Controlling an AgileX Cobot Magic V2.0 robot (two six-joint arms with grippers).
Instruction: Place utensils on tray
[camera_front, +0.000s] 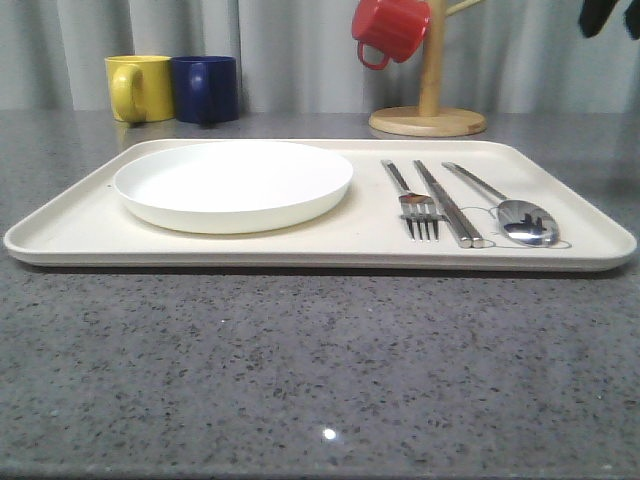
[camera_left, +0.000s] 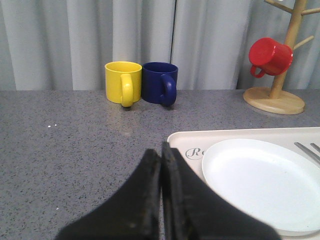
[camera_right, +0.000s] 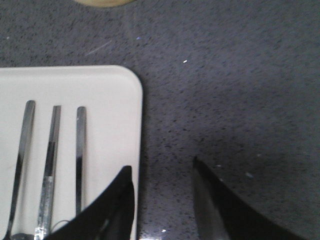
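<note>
The cream tray (camera_front: 300, 252) lies across the middle of the grey table. On its left half rests the round white plate (camera_front: 233, 183). On its right half the fork (camera_front: 415, 205), the knife (camera_front: 450, 208) and the spoon (camera_front: 520, 220) lie side by side. My left gripper (camera_left: 161, 148) is shut with nothing in it, held well above the table. My right gripper (camera_right: 161, 167) is open and empty over the tray's right edge (camera_right: 120, 100), next to the handles of the fork (camera_right: 22, 150), knife (camera_right: 50, 160) and spoon (camera_right: 80, 155).
A yellow mug (camera_front: 138, 88) and a blue mug (camera_front: 205, 88) stand behind the tray at the back left. A red mug (camera_front: 390, 28) hangs on the wooden mug stand (camera_front: 428, 120) at the back right. Bare grey tabletop lies in front of the tray.
</note>
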